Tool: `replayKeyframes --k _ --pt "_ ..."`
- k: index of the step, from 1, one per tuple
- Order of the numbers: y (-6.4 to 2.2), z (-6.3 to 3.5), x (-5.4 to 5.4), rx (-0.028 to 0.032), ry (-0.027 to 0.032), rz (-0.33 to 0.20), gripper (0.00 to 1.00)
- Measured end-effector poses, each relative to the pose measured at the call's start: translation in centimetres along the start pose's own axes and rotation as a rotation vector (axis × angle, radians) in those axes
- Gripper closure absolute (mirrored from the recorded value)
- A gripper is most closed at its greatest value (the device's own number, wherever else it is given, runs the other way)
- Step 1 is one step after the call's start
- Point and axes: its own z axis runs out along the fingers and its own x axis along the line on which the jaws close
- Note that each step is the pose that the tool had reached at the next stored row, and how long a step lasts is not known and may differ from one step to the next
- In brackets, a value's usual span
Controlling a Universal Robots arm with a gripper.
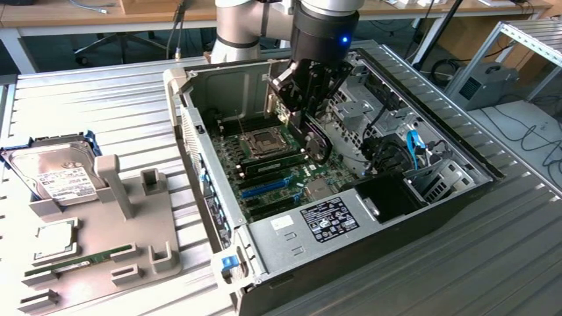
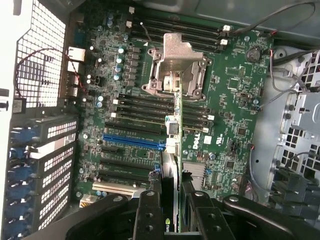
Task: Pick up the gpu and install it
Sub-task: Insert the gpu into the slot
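Fingers (image 2: 149,215) clamping the gpu (image 2: 170,172) from both sides, card hanging edge-on inside the open computer case (image 1: 187,99), over the motherboard (image 2: 230,100). Upright hold is probably pointing its connector edge toward the expansion slots. Hovering beside the blue slot (image 2: 132,142), seemingly not yet seated.

the arm (image 1: 239,26) is made of fat round tubes, shiny silver and grey. its last part is a thick black round piece (image 1: 318,36) with a small blue light (image 1: 343,40) glowing on it. under that is the gripper (image 1: 307,118), all black and blocky, built from flat bars with slanted edges. in the wrist view the two fingers (image 2: 148,212) are black, long and flat, and each has a row of small round holes. wide black bars (image 2: 260,220) with rounded ends spread out on both sides, with little round pins (image 2: 118,199) at the joints.
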Motion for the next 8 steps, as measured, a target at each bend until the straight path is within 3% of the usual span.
replayKeyframes --k 8 --pt "0.00 0.00 0.00 -0.0007 -0.0008 -0.023 0.74"
